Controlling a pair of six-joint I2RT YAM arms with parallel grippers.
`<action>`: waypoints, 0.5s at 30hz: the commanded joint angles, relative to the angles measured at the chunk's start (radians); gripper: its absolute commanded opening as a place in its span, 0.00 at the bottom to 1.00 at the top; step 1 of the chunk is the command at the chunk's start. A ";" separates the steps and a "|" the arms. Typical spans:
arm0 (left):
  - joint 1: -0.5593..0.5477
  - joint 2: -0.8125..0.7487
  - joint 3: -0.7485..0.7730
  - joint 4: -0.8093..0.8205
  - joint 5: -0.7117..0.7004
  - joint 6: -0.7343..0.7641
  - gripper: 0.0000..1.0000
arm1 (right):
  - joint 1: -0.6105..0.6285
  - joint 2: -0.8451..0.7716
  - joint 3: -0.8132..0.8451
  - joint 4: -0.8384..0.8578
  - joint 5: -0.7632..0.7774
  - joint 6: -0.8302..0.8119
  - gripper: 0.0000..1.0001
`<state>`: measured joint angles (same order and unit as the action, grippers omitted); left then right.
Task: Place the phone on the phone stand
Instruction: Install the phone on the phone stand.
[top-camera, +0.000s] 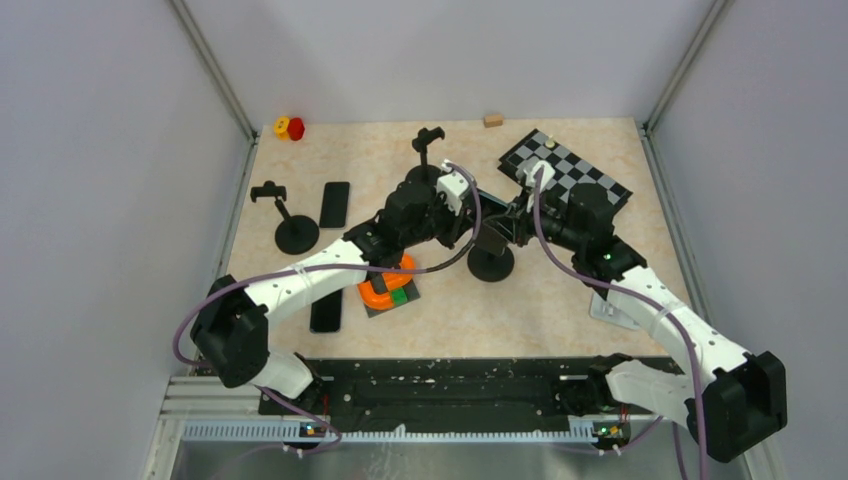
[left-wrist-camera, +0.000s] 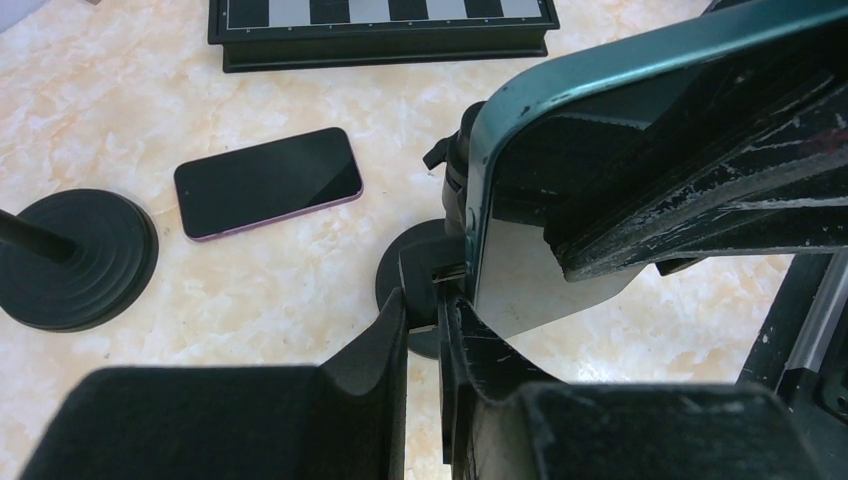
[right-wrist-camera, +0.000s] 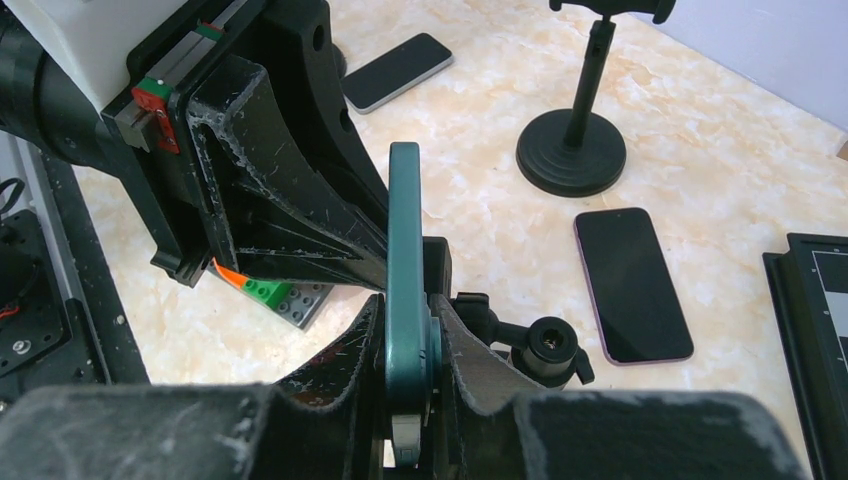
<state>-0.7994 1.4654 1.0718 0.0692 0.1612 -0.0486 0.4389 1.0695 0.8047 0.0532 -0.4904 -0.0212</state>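
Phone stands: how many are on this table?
3: left stand at far left, back stand rear centre, middle stand in the centre, partly covered. Another could be hidden.

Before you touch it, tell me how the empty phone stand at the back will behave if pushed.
The phone stand looks rigid. Its thin post rises high over a small round base, so a push near the clamp would probably tip it. Pushed at the base, it likely slides on the smooth table.

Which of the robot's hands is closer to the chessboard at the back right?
Right. The right hand, gripping the teal phone, sits just beside the chessboard, at its left side. The left hand is farther left, on the phone's other side.
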 joint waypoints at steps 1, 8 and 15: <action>-0.054 -0.021 0.011 -0.088 0.275 -0.004 0.00 | -0.038 0.040 -0.019 0.000 0.304 -0.108 0.00; -0.055 -0.017 0.008 -0.085 0.316 0.002 0.00 | -0.037 0.038 -0.036 0.054 0.294 -0.114 0.00; -0.056 -0.020 -0.001 -0.078 0.367 0.017 0.00 | -0.028 0.038 -0.048 0.097 0.307 -0.122 0.00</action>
<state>-0.7982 1.4654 1.0718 0.0662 0.1913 -0.0090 0.4423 1.0599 0.7834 0.0807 -0.4904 -0.0341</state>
